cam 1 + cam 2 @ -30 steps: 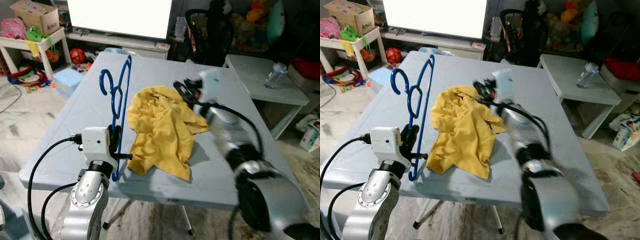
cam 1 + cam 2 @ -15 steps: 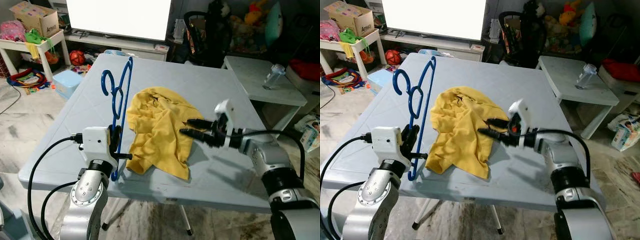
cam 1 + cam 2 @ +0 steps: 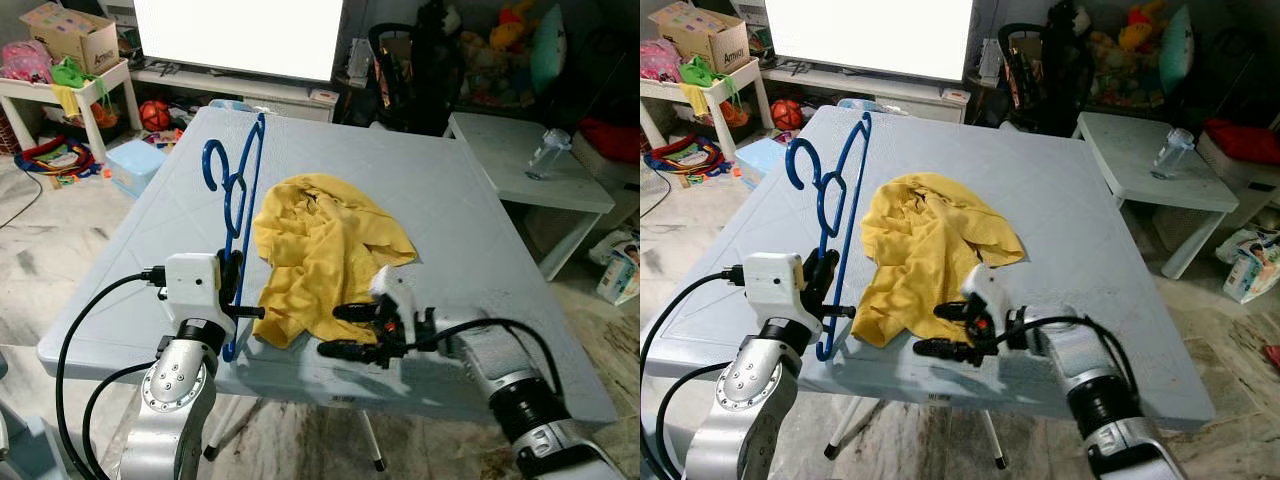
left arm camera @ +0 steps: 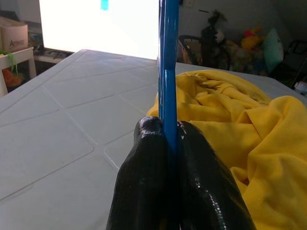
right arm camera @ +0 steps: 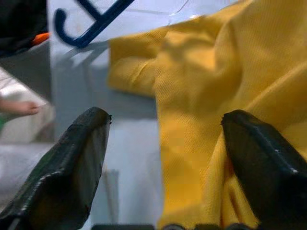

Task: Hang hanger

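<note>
A blue plastic hanger (image 3: 238, 195) stands on edge over the left part of the grey table (image 3: 455, 215), hook pointing away from me. My left gripper (image 3: 232, 287) is shut on its near shoulder bar; in the left wrist view the black fingers (image 4: 148, 158) pinch the blue bar (image 4: 168, 57). A crumpled yellow cloth (image 3: 320, 250) lies in the table's middle. My right gripper (image 3: 340, 330) is open at the cloth's near hem, by the table's front edge. In the right wrist view the yellow cloth (image 5: 216, 86) lies between the spread fingers (image 5: 72, 163).
A white side table (image 3: 520, 165) with a plastic bottle (image 3: 548, 150) stands at the right. Behind the table are a bright white screen (image 3: 240, 35) and a dark pile of toys (image 3: 470, 60). At the left stand a shelf with a cardboard box (image 3: 75, 30) and a blue box (image 3: 133, 160).
My right arm has swung back from over the cloth's far side down to its near hem at the table's front edge, fingers open. The left gripper and hanger have not moved.
</note>
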You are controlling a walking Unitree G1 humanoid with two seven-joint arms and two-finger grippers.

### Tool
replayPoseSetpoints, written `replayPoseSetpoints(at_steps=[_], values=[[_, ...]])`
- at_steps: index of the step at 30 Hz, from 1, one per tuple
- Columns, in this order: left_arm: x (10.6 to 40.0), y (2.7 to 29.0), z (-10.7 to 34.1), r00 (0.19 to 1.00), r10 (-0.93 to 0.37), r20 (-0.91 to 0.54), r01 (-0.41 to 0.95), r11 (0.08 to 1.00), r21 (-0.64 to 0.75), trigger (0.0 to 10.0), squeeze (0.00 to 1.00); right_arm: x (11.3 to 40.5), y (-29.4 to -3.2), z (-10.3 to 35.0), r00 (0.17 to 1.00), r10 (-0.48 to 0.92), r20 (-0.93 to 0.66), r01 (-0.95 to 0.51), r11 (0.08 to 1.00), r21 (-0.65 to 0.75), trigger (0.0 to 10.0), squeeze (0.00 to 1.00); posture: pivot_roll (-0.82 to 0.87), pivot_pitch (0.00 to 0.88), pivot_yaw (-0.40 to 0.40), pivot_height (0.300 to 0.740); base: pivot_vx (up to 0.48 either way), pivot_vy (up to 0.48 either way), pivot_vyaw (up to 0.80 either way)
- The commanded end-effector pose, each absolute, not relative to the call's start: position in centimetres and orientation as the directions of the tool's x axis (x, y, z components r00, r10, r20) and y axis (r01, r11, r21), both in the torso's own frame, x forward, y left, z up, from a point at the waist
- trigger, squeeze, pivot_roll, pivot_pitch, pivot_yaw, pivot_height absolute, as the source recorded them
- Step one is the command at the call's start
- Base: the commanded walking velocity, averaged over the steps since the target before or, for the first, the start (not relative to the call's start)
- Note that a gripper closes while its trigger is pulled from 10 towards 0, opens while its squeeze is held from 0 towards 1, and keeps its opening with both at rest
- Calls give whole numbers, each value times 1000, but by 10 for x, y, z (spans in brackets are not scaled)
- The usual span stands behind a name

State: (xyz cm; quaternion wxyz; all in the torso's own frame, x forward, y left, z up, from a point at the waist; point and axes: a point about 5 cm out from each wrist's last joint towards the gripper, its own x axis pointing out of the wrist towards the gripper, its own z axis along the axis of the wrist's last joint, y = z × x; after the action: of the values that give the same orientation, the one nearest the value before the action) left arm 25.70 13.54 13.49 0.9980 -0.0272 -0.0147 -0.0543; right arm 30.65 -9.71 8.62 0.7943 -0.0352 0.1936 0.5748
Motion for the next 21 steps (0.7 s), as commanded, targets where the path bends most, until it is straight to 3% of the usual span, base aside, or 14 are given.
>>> replayPoseSetpoints(at_steps=[1, 4, 6, 7, 10, 11, 16, 19, 21], values=[[257, 132, 125, 992, -125, -15, 124, 991, -52, 10000, 0, 314, -94, 89, 328, 872, -363, -913, 391, 114, 10000, 1000, 194, 0, -121, 740, 0, 0, 0], [258, 132, 125, 992, -125, -13, 124, 991, -52, 10000, 0, 315, -88, 87, 345, 860, -377, -910, 404, 89, 10000, 1000, 196, 0, -123, 740, 0, 0, 0], [258, 133, 125, 993, -117, -14, 116, 992, -53, 10000, 0, 324, -79, 88, 432, 817, -382, -874, 484, 46, 10000, 1000, 201, 0, -128, 740, 0, 0, 0], [258, 133, 125, 993, -117, -14, 116, 992, -53, 10000, 0, 324, -79, 88, 432, 817, -382, -874, 484, 46, 10000, 1000, 201, 0, -128, 740, 0, 0, 0], [257, 133, 125, 993, -113, -14, 113, 992, -54, 10000, 0, 342, -79, 87, 587, 689, -425, -779, 623, -66, 10000, 1000, 202, 0, -128, 740, 0, 0, 0], [257, 133, 125, 993, -113, -14, 113, 992, -54, 10000, 0, 342, -79, 87, 587, 689, -425, -779, 623, -66, 10000, 1000, 202, 0, -128, 740, 0, 0, 0], [259, 131, 125, 993, -116, -10, 116, 992, -55, 10000, 0, 360, -82, 92, 750, 507, -425, -603, 788, -123, 10000, 1000, 206, 0, -131, 740, 0, 0, 0], [259, 131, 125, 993, -115, -9, 114, 992, -55, 10000, 0, 375, -92, 104, 866, 329, -378, -398, 909, -121, 10000, 1000, 207, 0, -132, 740, 0, 0, 0], [259, 131, 125, 994, -113, -8, 112, 992, -55, 10000, 0, 382, -99, 113, 911, 236, -339, -285, 953, -102, 10000, 631, 213, 0, -136, 740, 0, 0, 0]])
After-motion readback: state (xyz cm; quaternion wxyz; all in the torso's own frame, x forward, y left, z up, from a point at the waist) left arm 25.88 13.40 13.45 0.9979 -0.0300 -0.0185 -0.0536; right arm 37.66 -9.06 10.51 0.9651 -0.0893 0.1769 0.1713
